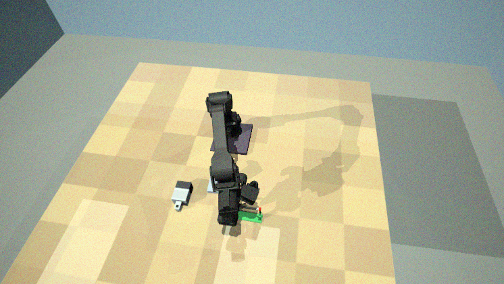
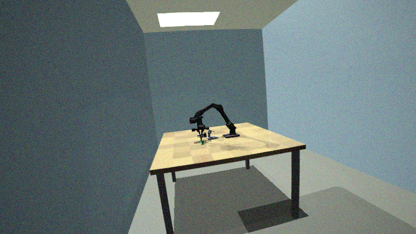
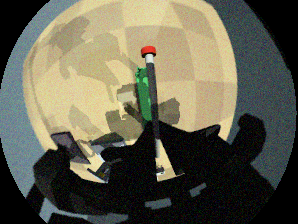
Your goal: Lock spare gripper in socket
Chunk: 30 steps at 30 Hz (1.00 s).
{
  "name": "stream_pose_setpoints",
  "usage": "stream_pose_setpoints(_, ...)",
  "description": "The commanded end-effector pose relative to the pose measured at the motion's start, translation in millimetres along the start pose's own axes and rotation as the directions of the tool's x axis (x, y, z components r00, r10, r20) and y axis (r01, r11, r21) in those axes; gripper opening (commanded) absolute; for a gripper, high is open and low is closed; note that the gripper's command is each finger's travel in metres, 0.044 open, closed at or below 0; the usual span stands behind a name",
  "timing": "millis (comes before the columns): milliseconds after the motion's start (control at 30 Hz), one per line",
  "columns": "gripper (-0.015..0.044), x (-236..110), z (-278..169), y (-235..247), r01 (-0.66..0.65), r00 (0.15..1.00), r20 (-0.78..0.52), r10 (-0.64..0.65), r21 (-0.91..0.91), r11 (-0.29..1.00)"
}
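Observation:
My gripper (image 3: pixel 152 121) (image 1: pixel 242 211) is shut on the lock pin (image 3: pixel 153 96) (image 1: pixel 255 209), a thin dark rod with a red head (image 3: pixel 148 50) (image 1: pixel 259 209). The pin is held level just above a green pad (image 3: pixel 141 86) (image 1: pixel 252 217) (image 2: pixel 202 142) on the table. The spare gripper (image 1: pixel 181 193), a grey and black block with a small spigot, lies on the table to the left of the arm. The mount (image 1: pixel 210 185) (image 2: pixel 208 135) stands behind my wrist; in the top view the arm hides most of it, and I cannot see its socket.
The arm's dark base plate (image 1: pixel 243 143) (image 2: pixel 231 135) sits further back on the checkered table (image 1: pixel 317 218). The table's front edge (image 2: pixel 227 161) is well away from the arm.

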<state>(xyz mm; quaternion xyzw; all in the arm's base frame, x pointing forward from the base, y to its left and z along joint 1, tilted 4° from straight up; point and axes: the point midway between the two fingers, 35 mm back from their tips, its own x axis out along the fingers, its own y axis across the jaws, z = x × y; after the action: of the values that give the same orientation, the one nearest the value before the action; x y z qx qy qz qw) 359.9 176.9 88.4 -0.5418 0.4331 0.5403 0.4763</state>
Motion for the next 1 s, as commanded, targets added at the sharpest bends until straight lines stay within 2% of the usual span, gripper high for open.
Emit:
stream_pose_setpoints(0, 0.0, 6, -1, 1, -0.001, 1.0, 0.001, 0.001, -0.005, 1.0)
stream_pose_setpoints(667, 0.0, 36, -4, 1, 0.004, 1.0, 0.001, -0.004, -0.005, 1.0)
stream_pose_setpoints(967, 0.0, 39, -4, 1, 0.005, 1.0, 0.001, -0.005, -0.005, 1.0)
